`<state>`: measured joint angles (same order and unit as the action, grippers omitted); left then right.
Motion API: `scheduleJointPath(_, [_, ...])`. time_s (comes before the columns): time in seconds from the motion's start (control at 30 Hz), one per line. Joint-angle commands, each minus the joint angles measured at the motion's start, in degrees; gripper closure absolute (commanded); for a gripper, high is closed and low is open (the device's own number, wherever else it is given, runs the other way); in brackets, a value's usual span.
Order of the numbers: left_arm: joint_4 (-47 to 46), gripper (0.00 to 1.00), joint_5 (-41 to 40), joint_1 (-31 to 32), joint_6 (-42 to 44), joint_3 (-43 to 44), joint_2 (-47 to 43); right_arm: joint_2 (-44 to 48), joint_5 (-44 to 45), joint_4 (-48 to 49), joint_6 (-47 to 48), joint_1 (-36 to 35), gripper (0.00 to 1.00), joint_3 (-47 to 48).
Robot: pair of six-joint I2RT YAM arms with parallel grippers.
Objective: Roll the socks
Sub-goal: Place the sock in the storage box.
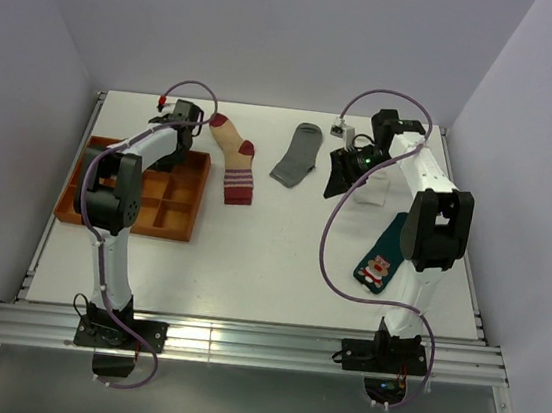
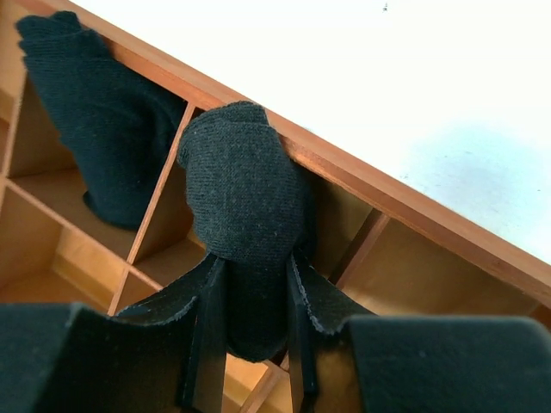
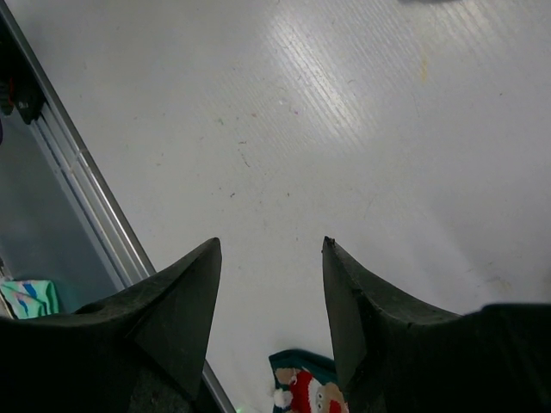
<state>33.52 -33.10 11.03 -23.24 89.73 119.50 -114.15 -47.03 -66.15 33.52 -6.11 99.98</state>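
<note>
In the left wrist view my left gripper [image 2: 254, 258] is shut on a rolled black sock [image 2: 241, 181], which hangs over a compartment at the edge of the orange tray [image 2: 387, 194]. A second black sock [image 2: 95, 112] lies in the neighbouring compartment. From above, the left gripper [image 1: 174, 149] is at the tray's far right corner. A beige red-striped sock [image 1: 233, 161] and a grey sock [image 1: 298, 154] lie flat at the back of the table. My right gripper [image 3: 271, 241] is open above bare table with nothing between its fingers. The teal Christmas sock [image 3: 306, 387] lies nearer to me.
The orange tray [image 1: 122, 226] stands at the left of the white table. The teal sock [image 1: 381, 255] lies near the right arm's upright link. A metal rail [image 3: 77, 198] borders the table's right edge, and the right gripper [image 1: 342, 174] hovers at the back right.
</note>
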Motion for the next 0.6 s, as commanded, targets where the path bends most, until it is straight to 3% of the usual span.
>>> scheduleJointPath(0.0, [-2.0,1.00,12.1,0.0,-2.7,-2.7,0.4,3.4,0.5,1.5,0.7,0.4,0.42,-0.9])
scheduleJointPath(0.33, [-2.9,1.00,23.9,-5.3,-6.6,-5.0,-0.3,5.3,2.3,3.0,0.9,0.5,0.42,-3.2])
scheduleJointPath(0.57, [-3.1,1.00,24.8,-6.0,-7.3,-5.7,-0.1,6.2,2.9,3.2,1.1,0.5,0.42,-4.2])
